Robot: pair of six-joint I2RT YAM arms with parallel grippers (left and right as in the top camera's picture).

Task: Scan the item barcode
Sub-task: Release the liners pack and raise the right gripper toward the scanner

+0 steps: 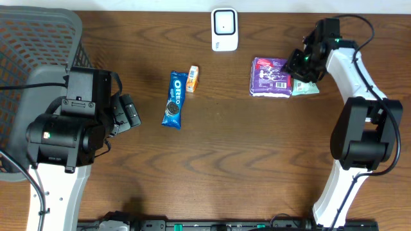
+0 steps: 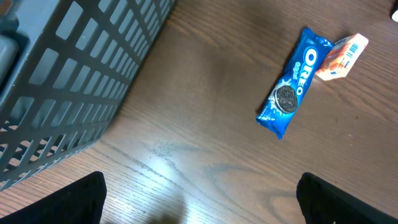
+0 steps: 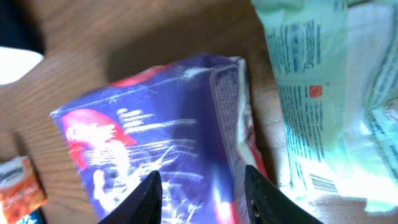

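Overhead looks down; nearer left wrist shares Oreo pack [image 2: 289,92].

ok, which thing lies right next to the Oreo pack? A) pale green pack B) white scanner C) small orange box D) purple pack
C: in the overhead view the small orange box lies right beside the upper end of the Oreo pack, and the left wrist view shows the same pair together; everything else lies well away.

One each: basket [image 1: 38,45], scanner [image 1: 225,29], orange box [image 1: 192,78], Oreo pack [image 1: 174,99], purple packet [image 1: 270,83], green packet [image 1: 307,89].
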